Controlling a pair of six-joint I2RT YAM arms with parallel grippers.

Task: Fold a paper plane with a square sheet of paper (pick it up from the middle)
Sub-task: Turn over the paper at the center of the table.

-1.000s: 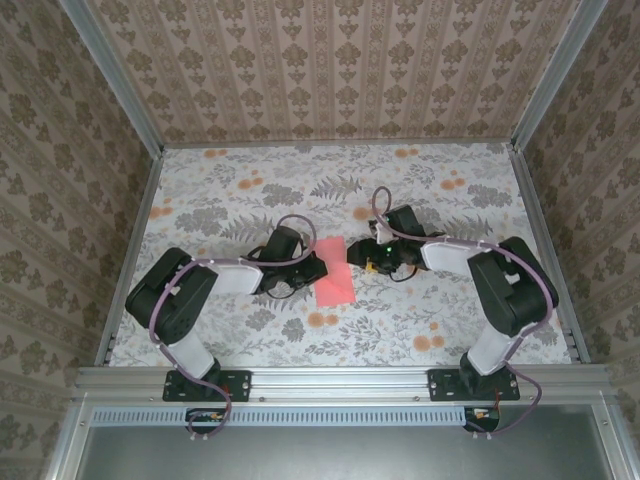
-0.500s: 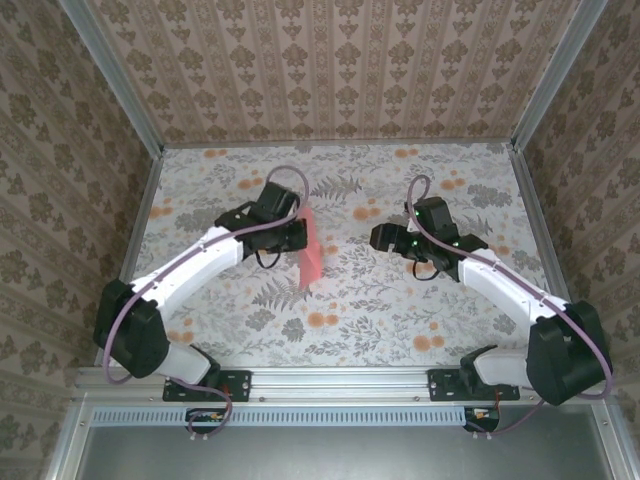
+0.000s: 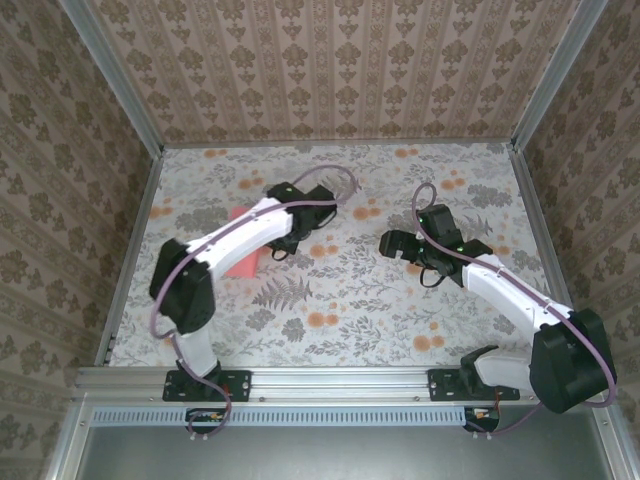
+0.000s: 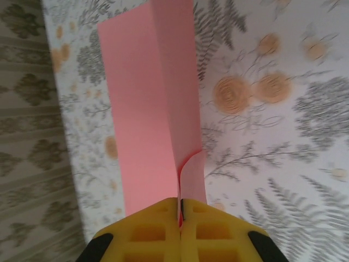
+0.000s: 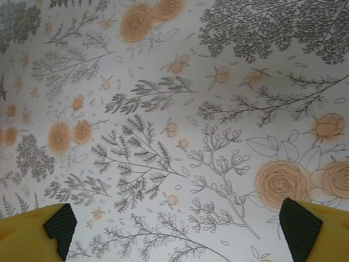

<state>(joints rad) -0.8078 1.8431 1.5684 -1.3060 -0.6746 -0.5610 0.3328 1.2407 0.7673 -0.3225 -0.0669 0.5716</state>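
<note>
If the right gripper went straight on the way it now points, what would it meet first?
Most likely the floral tabletop: the right gripper, open, faces it with nothing in between, though depth is unclear.

Salmon-pink square sheet of thin paper [image 3: 244, 264] left of centre on floral-printed table surface [image 3: 400, 300], partly under left forearm. Near edge sits between fingers of left gripper [image 4: 180, 206], sheet reaching away from them. Right gripper [image 3: 392, 242] right of centre, well apart from sheet, over bare tabletop.
</note>
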